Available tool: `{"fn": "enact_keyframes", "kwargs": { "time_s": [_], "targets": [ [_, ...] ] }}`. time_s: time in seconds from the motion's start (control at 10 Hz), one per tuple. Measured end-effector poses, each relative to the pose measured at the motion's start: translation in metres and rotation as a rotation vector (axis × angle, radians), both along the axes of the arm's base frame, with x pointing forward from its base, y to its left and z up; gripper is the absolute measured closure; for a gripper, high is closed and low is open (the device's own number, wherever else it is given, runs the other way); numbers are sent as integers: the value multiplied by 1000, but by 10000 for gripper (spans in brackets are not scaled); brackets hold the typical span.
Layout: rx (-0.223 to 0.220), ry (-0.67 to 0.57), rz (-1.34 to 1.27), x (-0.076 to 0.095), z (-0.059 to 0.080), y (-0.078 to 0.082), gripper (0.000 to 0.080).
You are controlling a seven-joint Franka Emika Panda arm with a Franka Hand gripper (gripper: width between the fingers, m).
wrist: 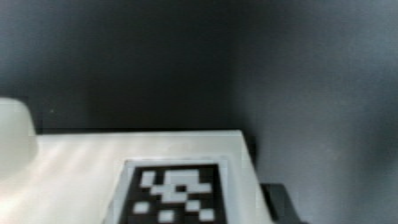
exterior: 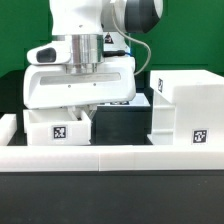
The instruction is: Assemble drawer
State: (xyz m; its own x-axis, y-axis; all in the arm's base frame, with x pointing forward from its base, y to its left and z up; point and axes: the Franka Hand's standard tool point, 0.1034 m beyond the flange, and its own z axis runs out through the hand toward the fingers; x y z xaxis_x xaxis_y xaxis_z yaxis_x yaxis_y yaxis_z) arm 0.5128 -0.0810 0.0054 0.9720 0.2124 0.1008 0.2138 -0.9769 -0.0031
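Observation:
The large boxy white drawer shell (exterior: 185, 105) stands at the exterior view's right, with a tag on its front. A small white tray (exterior: 58, 127) with a tag sits at the exterior view's left, just behind the low border wall. My gripper (exterior: 78, 108) is directly over this tray, and its fingers are astride the tray's right wall. In the wrist view the tray's tagged face (wrist: 178, 190) is very close. One dark finger (wrist: 272, 196) lies against the tray's edge and the other finger does not show. A rounded white shape (wrist: 11, 140) shows at the frame edge.
The low white border wall (exterior: 110, 156) runs across the front. The dark table (exterior: 120, 118) shows between the tray and the shell. Another white part (exterior: 128, 98) shows behind the gripper, mostly hidden by it.

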Motion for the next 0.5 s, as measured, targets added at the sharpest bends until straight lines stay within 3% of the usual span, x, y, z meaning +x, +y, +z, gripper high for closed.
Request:
{"fn": "enact_keyframes", "kwargs": {
  "time_s": [0.3,0.5],
  "targets": [
    [2,38,197,0,14,8,758],
    [3,42,214,-1,13,7,758]
  ]
}}
